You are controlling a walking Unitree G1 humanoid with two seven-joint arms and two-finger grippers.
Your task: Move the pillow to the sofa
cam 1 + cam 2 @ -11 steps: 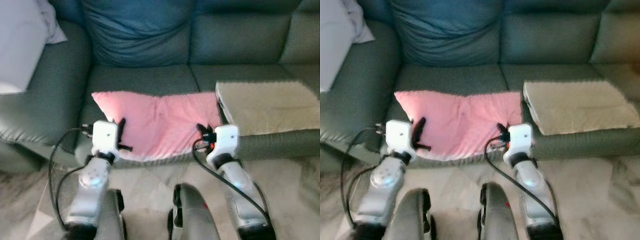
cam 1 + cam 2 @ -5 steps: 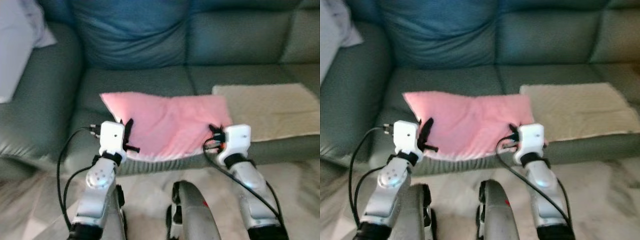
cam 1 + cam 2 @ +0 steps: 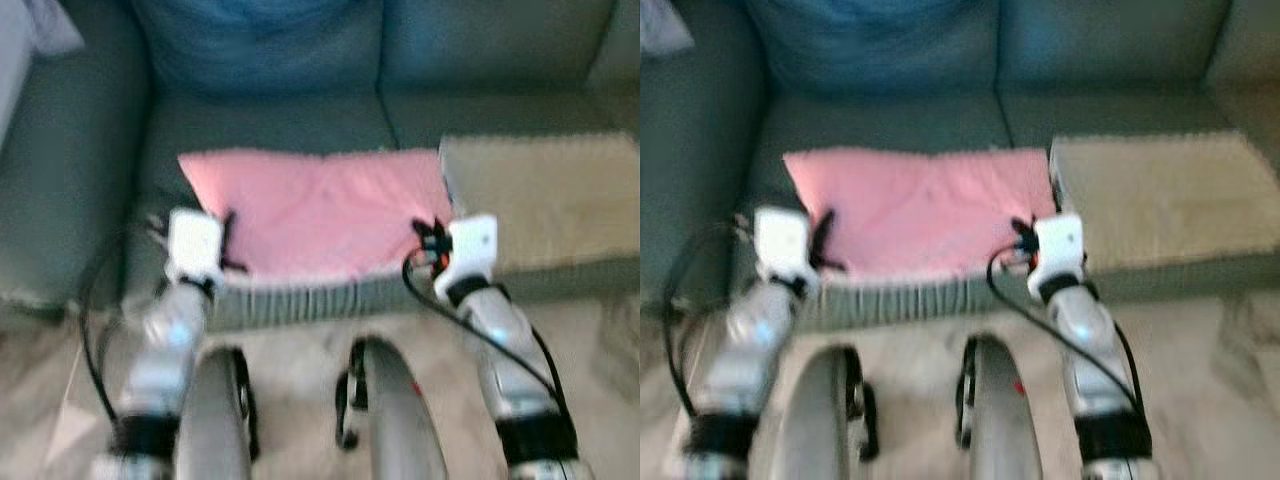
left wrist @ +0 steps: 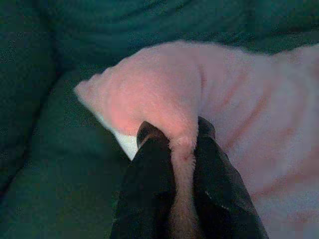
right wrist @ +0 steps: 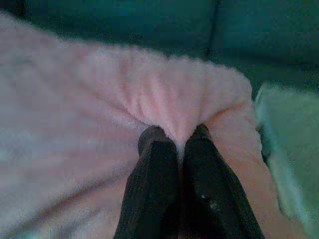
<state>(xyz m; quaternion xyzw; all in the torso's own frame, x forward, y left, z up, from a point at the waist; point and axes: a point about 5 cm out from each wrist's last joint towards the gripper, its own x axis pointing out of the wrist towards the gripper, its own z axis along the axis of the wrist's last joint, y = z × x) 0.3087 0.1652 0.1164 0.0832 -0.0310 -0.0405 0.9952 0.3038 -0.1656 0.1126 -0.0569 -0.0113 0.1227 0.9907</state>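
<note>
Pink pillow (image 3: 318, 208) edges pinched, both tools (sofa (image 3: 270, 125) beneath)

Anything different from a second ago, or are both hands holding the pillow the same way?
The grip has changed little. The left hand and right hand stay pinched shut on the pink pillow at its near corners, and it is being lowered onto the green sofa seat beside the beige mat. The head views have tilted down and blurred, so the camera moved; the pillow itself has also moved down with the hands.
</note>
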